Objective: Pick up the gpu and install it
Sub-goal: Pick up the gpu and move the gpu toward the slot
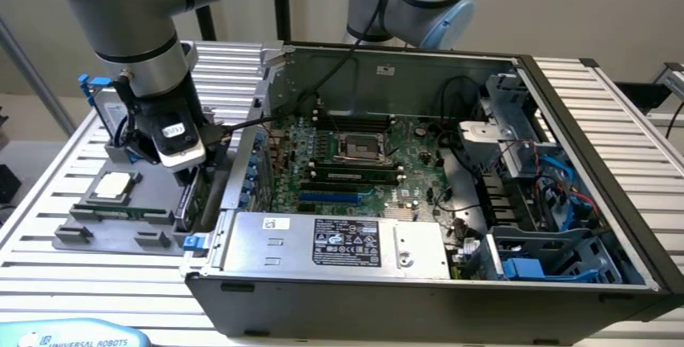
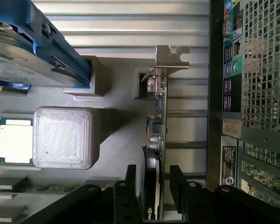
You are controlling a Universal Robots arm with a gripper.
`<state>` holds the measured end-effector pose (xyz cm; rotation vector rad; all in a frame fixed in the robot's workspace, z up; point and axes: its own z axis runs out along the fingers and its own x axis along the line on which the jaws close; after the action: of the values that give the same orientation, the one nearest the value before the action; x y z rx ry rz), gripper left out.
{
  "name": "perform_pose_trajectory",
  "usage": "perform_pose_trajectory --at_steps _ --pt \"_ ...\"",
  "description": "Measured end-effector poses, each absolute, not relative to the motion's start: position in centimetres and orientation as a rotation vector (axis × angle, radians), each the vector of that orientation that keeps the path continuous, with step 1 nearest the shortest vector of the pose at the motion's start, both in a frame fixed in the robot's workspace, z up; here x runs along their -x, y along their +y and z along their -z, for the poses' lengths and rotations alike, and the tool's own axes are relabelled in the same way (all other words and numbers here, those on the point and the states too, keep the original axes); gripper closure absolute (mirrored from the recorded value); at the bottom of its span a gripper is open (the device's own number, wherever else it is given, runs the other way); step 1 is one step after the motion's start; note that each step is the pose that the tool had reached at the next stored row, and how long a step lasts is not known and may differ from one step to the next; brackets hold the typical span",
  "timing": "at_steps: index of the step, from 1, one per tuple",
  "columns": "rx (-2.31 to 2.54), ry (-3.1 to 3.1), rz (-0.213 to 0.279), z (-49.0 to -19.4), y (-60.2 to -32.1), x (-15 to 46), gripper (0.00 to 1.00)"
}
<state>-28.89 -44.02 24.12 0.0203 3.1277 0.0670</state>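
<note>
While the pincer point(image 2: 153, 170) hangs over the parts tray, the thing that matters is how it sits to the graphics card point(image 2: 156, 126), so take the exterior view from its left to its right.

Farthest left is the grey tray point(image 1: 64, 239) on the slatted table point(image 1: 641, 123). A square chip point(image 1: 112, 187) lies flat in the tray, and a hard drive point(image 2: 18, 60) in blue brackets is beside it. Next comes the arm, with the pincer pointing straight down at the side of the tray nearest the computer case point(image 1: 428, 299).

Directly beneath the pincer is the card. It stands on its long edge in a slot of the tray and is not yet in the case. From above, its thin top edge runs straight away from the pincer to the metal end bracket point(image 2: 170, 58), parallel to the back wall of the case just beside it.

The pincer is spread wide and has hold of nothing. Its two black fingers point(image 2: 130, 184) straddle the card, one on each flat face, with what looks like a small gap on both sides. So the fingers face each other across the card's thickness, well back from the bracket end.

To the exterior view's right, the case lies open with its main board exposed.
</note>
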Motion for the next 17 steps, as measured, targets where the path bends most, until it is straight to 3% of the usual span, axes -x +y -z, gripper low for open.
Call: perform_pose_trajectory --at_steps 17 --pt "-0.08 3.132 -0.067 -23.81 -43.66 28.89 0.6"
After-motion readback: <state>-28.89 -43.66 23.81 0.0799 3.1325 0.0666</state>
